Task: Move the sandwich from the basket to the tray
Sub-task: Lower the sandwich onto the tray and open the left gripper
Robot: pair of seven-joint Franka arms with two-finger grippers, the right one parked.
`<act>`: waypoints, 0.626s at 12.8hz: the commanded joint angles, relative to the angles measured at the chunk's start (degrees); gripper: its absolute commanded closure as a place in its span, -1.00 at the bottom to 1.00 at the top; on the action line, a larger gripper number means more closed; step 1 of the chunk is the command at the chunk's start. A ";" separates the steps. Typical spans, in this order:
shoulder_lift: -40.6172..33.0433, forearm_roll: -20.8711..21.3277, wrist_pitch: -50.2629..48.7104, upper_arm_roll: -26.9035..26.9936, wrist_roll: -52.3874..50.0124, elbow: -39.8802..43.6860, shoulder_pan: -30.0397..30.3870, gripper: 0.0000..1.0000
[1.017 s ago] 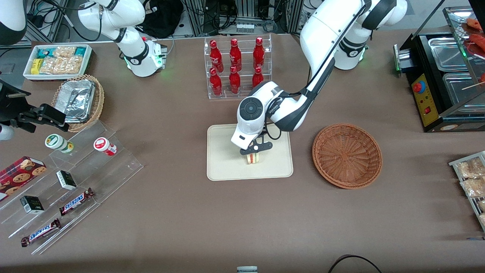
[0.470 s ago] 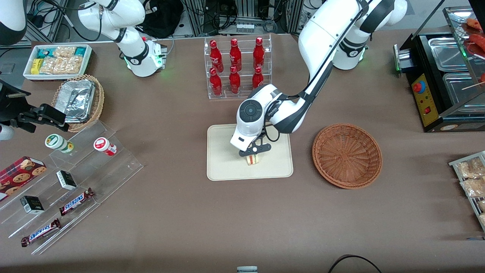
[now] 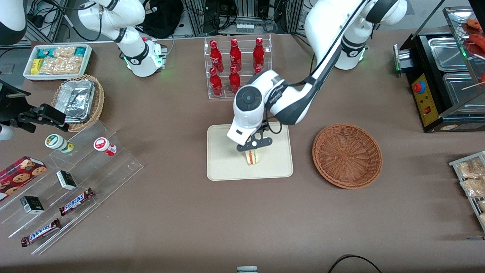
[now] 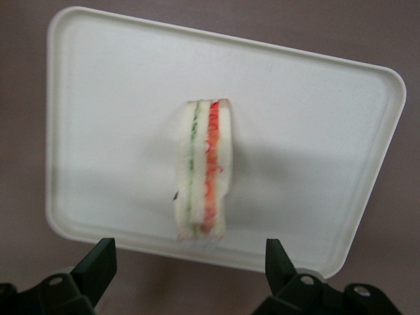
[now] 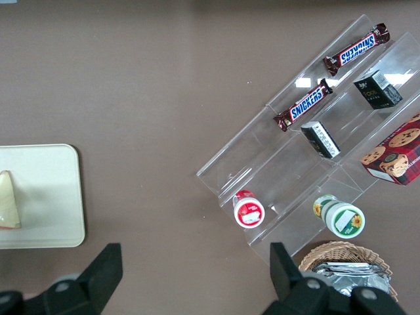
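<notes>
Sandwich [image 3: 252,157] first: you can see it standing on its edge on the tray [image 3: 223,167], with its red and green stripes showing in the wrist view [image 4: 202,176]. It sits about midway across the tray [image 4: 308,144], and nothing else is on the tray with it. Your claw [image 3: 254,145] hangs well above the sandwich and is not touching it. In the wrist view the claw [image 4: 190,266] is wide open, with one finger [image 4: 98,262] on each side and the sandwich well below them. The round brown basket sits on the counter [image 3: 242,220] beside the tray, toward the working arm's end, and you can see only bare wicker inside it. A clear rack of red bottles [image 3: 235,68] stands farther from the front camera than the tray. Candy bars [image 3: 75,201] and small boxes lie on a clear stepped stand toward the parked arm's end.
</notes>
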 commanded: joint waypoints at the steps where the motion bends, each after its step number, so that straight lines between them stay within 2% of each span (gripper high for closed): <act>1: -4.45 1.21 -4.80 0.23 0.16 -1.18 0.82 -1.00; 5: -6.48 1.30 -12.25 3.21 2.54 -1.35 1.35 -1.00; 8: -7.19 3.15 -14.30 4.72 7.61 -2.66 3.72 -1.00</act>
